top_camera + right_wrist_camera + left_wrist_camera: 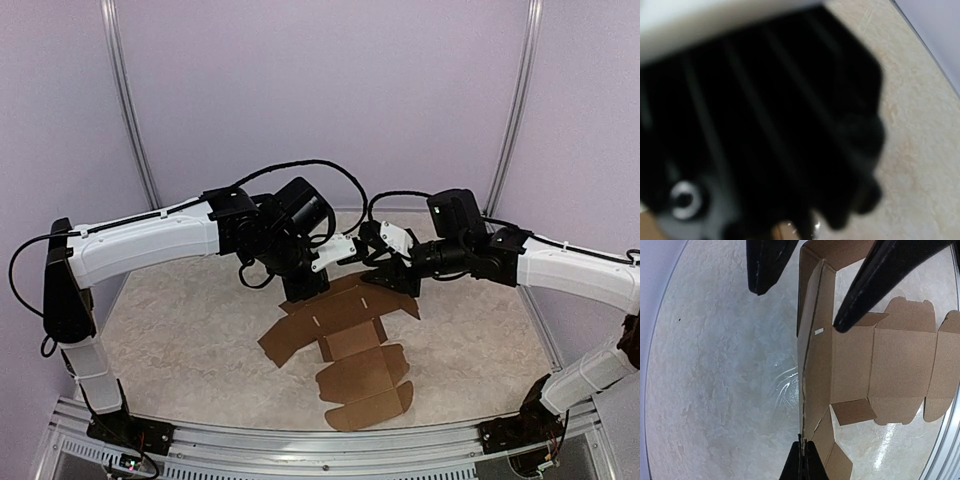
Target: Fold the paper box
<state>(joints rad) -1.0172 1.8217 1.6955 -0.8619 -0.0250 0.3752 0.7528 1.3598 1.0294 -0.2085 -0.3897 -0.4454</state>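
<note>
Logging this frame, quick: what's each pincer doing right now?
Left pincer: closed on the paper box's raised panel.
Right pincer: closing on that panel's edge.

We are seeing matt paper against a glossy top.

The paper box (345, 345) is showing plain brown cardboard, matt and faintly fibrous, with rawer cut edges. The table (180, 330) is looking like smooth, marbled beige laminate, and it is throwing back soft glare beside the sheet in the left wrist view. The left arm (150, 240) and right arm (585, 270) are wearing smooth white shells with a slight sheen, their joints looking like matt black plastic. The rail (300, 440) along the near edge is gleaming as brushed metal.
</note>
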